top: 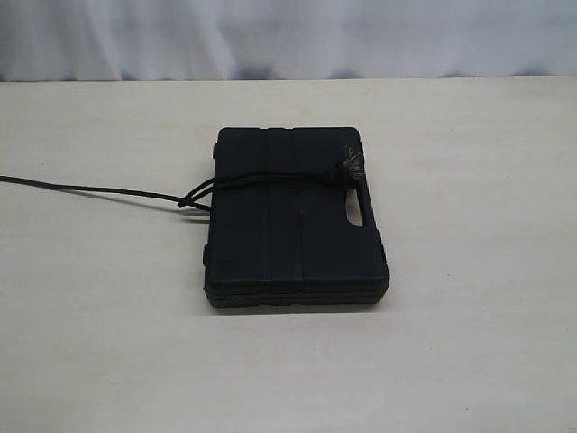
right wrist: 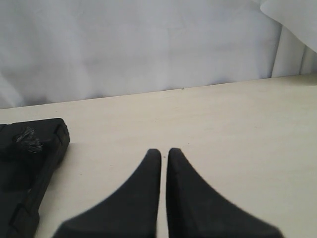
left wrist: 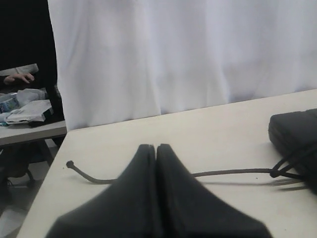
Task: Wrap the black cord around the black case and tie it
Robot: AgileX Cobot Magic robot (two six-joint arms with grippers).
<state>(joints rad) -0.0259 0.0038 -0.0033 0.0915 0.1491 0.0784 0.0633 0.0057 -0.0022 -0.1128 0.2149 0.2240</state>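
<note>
- Exterior view: the case [top: 297,225] lay flat on the pale table [top: 469,343], near its middle, with its handle slot [top: 354,215] on the right side.
- The cord [top: 261,178] crossed the far part of the case's top face from side to side. It ended in a frayed grey tassel [top: 350,164] at the right edge, just above the slot.
- At the case's left edge the cord gathered into a small loop a little above the table, and one strand ran on leftwards over the table and out of the picture.
- A white curtain [top: 288,36] hung behind the table. Neither gripper showed in this view.
- Left wrist view: the left gripper [left wrist: 156,147] hung over bare table, its fingers pressed together and holding nothing.
- Beyond it the cord's [left wrist: 228,172] free strand lay on the table, running from the case's [left wrist: 294,130] side to a knotted tip [left wrist: 70,163] near the table's edge, apart from the fingers.
- Right wrist view: the right gripper [right wrist: 164,151] had its fingers drawn together with only a thin slit between them, and gripped nothing.
- The case's [right wrist: 29,158] corner with the tassel [right wrist: 28,139] sat well apart from that gripper.
</note>
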